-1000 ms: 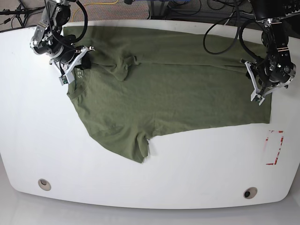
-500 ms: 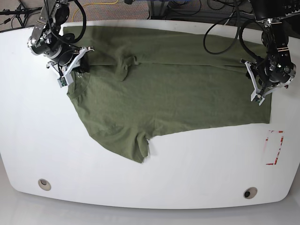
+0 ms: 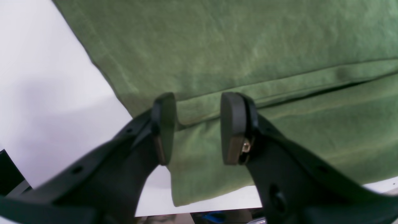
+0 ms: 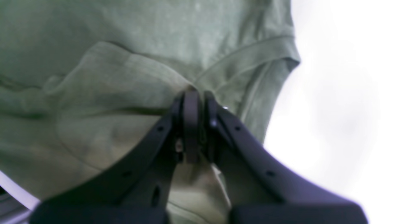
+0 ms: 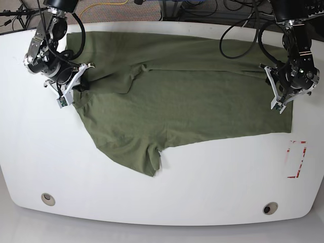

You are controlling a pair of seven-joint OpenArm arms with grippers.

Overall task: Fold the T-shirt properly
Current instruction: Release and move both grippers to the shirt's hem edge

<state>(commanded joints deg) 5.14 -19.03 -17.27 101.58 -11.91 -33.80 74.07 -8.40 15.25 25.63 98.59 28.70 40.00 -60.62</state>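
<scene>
The olive-green T-shirt [image 5: 177, 96] lies spread wide on the white table [image 5: 202, 192], one sleeve pointing toward the front edge. My right gripper [image 5: 82, 83] sits at the shirt's left end, by the collar. In the right wrist view the right gripper [image 4: 192, 99] is shut on a pinch of the T-shirt [image 4: 124, 77] beside the collar band. My left gripper [image 5: 280, 105] hovers at the shirt's right end. The left wrist view shows the left gripper [image 3: 199, 124] open, its fingers straddling a folded hem edge of the T-shirt [image 3: 248, 46].
A red-marked rectangle [image 5: 296, 159] is taped on the table at the right, just below the shirt's corner. Two round holes [image 5: 48, 198] [image 5: 270, 208] sit near the front edge. Cables hang behind the far edge.
My right gripper has moved left and slightly forward with the collar fabric, and the bunched wrinkle near the shirt's upper middle has pulled flatter. The left arm has not moved.
</scene>
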